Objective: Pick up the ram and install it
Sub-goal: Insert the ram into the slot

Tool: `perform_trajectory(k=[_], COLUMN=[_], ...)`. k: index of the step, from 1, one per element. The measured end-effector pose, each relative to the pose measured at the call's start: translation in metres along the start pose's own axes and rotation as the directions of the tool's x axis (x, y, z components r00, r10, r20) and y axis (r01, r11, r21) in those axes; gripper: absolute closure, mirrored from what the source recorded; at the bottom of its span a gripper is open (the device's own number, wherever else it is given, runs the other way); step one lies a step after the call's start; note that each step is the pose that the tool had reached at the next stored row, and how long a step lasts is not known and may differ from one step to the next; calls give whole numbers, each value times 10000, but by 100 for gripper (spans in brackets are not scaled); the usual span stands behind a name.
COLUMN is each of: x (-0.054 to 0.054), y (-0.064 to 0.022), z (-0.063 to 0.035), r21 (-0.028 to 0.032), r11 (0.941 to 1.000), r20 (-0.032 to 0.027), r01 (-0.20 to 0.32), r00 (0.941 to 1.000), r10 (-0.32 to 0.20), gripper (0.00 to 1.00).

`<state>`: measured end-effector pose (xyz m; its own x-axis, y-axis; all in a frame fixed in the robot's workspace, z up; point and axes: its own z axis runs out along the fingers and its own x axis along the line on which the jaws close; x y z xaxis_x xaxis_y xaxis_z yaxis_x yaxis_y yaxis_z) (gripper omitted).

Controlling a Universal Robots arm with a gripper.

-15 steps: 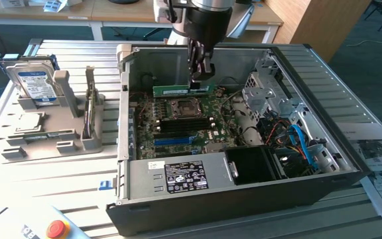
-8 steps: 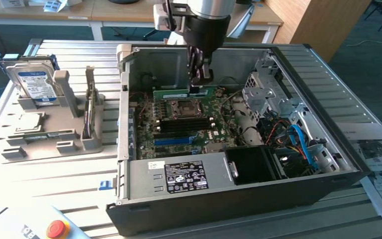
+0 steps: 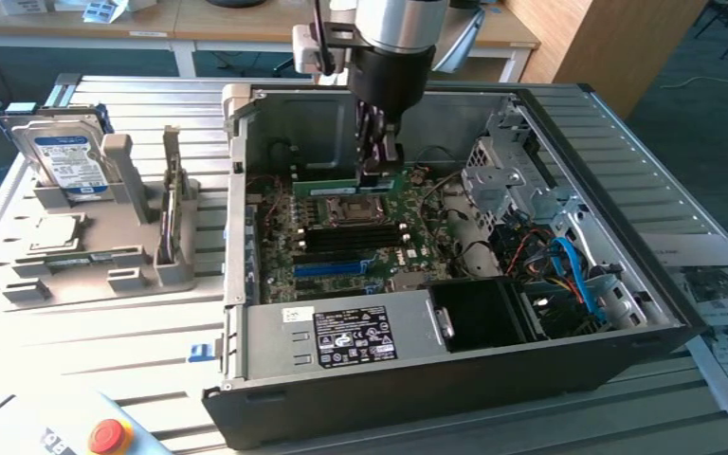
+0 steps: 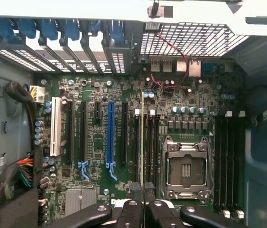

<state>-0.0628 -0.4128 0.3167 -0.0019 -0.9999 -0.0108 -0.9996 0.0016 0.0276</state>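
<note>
Exterior view: at the upper middle, the tool, closed on the ram, holds it over the motherboard inside the computer case. Wrist view: the ram stands edge-on above the memory slots beside the CPU socket. I think it must be kept parallel to its slot and pressed evenly.

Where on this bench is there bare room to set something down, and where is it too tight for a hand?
Free: the slatted table between the grey holder and the red stop button, and, at the exterior view's right, the strip bordered by the case and the papers. Crowded: inside the case, where the gripper holds the ram.
</note>
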Motion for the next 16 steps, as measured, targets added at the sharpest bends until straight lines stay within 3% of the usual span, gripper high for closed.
perform_trajectory(k=[16], x=[2], y=[-7], z=[243], r21=[0], r11=[10000], r20=[0], r01=[1], r00=[10000], r10=[-1], gripper=[88])
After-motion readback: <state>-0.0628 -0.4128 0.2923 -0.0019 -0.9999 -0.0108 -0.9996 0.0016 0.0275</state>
